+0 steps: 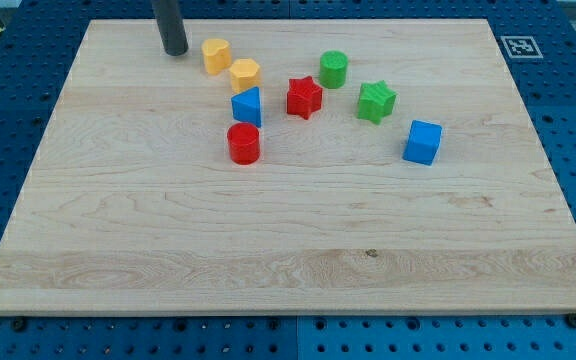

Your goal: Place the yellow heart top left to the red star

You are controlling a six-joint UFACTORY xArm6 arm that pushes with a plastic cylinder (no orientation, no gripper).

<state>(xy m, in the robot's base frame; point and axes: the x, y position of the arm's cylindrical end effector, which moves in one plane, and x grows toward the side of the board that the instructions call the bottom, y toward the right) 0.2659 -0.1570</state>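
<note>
The red star point(304, 97) lies at the board's upper middle. Two yellow blocks lie to its upper left: one point(216, 55) nearer the view's top, which looks like the heart, and a hexagon-like one point(245, 74) just below and right of it. My tip point(175, 50) rests on the board a short way left of the upper yellow block, not touching it.
A blue triangle-like block point(247, 106) and a red cylinder point(243, 143) sit left of the star. A green cylinder point(333, 69), a green star point(376, 102) and a blue cube point(422, 142) lie to its right. The wooden board point(288, 270) is framed by blue pegboard.
</note>
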